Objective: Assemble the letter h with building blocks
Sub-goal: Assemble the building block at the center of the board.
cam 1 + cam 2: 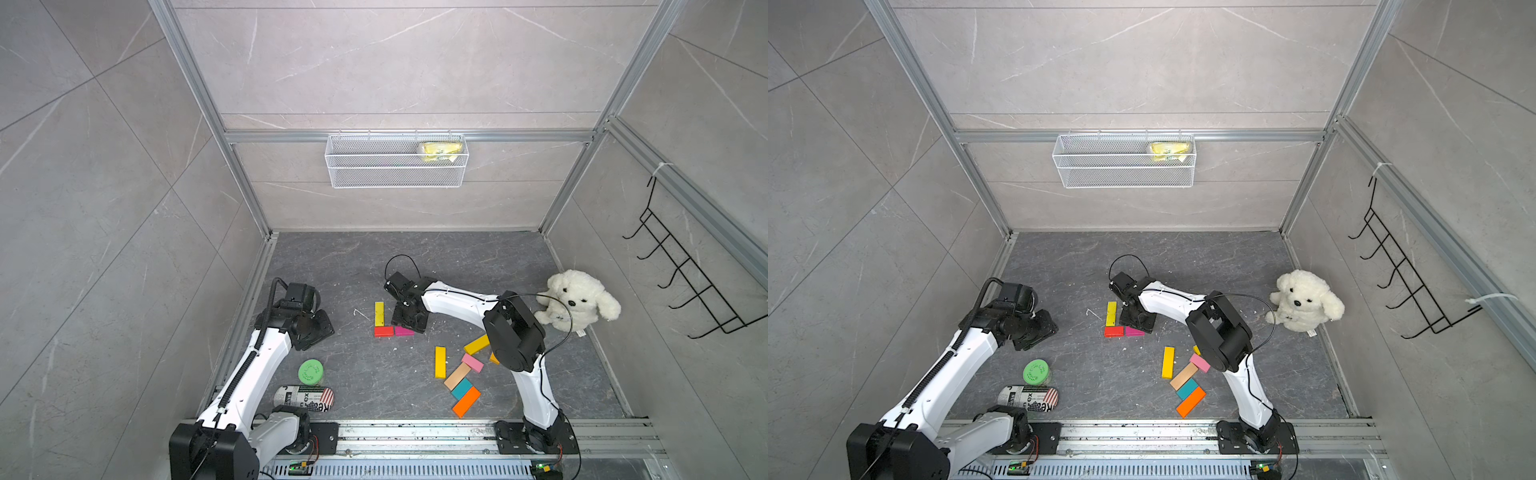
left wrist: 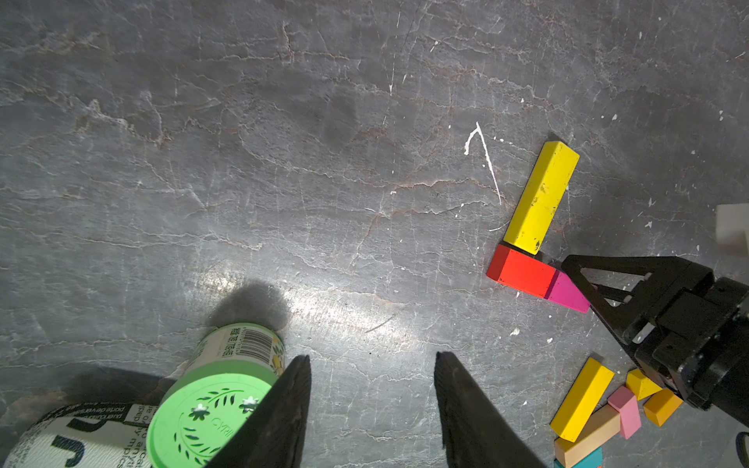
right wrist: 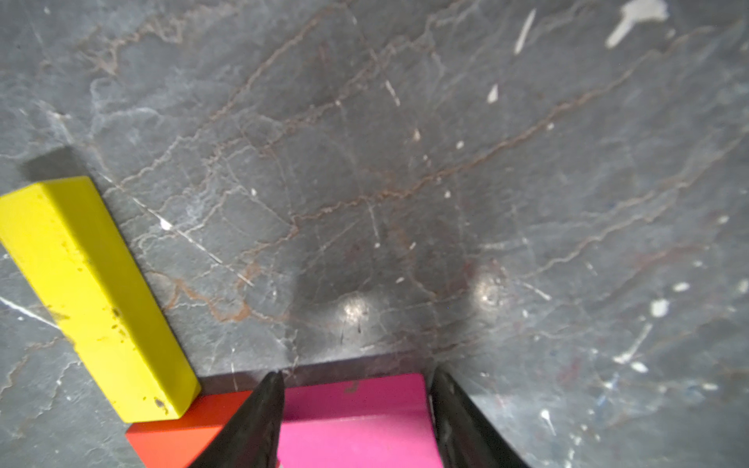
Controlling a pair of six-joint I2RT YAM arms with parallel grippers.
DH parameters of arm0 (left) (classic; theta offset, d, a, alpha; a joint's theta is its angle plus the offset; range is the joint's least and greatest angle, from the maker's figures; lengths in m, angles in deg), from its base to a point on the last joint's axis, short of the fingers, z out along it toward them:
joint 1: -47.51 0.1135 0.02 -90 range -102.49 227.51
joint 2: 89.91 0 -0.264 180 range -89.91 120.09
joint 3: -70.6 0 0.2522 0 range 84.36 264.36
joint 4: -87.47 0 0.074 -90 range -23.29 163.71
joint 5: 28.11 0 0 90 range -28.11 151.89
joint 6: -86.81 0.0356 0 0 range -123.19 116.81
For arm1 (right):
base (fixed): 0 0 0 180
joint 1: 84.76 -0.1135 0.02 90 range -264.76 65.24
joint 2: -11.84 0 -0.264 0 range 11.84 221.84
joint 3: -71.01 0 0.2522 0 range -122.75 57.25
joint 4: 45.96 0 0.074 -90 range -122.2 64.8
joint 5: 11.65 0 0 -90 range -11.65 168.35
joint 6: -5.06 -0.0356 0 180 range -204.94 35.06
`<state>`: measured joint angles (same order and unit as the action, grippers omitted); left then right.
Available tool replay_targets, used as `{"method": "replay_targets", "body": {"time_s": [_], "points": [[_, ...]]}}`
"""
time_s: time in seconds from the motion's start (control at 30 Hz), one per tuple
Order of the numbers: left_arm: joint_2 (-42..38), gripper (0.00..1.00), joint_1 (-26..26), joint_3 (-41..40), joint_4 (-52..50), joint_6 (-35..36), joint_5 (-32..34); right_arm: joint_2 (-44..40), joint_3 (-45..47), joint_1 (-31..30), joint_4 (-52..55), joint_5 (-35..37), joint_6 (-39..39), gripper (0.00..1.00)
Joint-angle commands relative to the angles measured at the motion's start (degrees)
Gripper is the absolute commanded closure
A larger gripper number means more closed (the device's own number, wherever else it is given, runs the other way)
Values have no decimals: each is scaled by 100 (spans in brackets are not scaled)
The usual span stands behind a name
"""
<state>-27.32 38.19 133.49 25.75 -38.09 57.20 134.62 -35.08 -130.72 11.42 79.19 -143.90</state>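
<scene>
In both top views a yellow block point(image 1: 379, 313) lies lengthwise, with a red block point(image 1: 383, 331) across its near end and a magenta block point(image 1: 403, 331) butted against the red one's right end. My right gripper point(image 3: 356, 375) points down over the magenta block point(image 3: 356, 421), a finger against each end, shut on it while it rests on the floor. My left gripper point(image 2: 373, 356) hovers open to the left, only bare floor between its fingers. Loose blocks lie at front right: yellow point(image 1: 440, 362), amber point(image 1: 476, 344), pink point(image 1: 473, 363), tan point(image 1: 456, 376), teal point(image 1: 462, 389) and orange point(image 1: 466, 402).
A green-lidded jar point(image 1: 311, 372) and a printed can point(image 1: 305, 398) on its side sit beside the left arm. A white plush dog point(image 1: 575, 300) sits at the right wall. A wire basket point(image 1: 397, 160) hangs on the back wall and a black hook rack point(image 1: 685, 282) on the right wall.
</scene>
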Motion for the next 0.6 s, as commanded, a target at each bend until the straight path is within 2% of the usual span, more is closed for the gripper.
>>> {"method": "replay_targets", "body": {"time_s": [0.0, 0.43, 0.57], "points": [[-80, 46, 18, -12, 15, 149, -26, -90, -39, -79, -4, -84, -114, 39], [-124, 46, 17, -36, 15, 145, -32, -199, 84, -80, -64, 15, -322, 39], [-115, 46, 13, -26, 17, 149, -28, -346, 124, -80, -7, 205, -277, 35]]}}
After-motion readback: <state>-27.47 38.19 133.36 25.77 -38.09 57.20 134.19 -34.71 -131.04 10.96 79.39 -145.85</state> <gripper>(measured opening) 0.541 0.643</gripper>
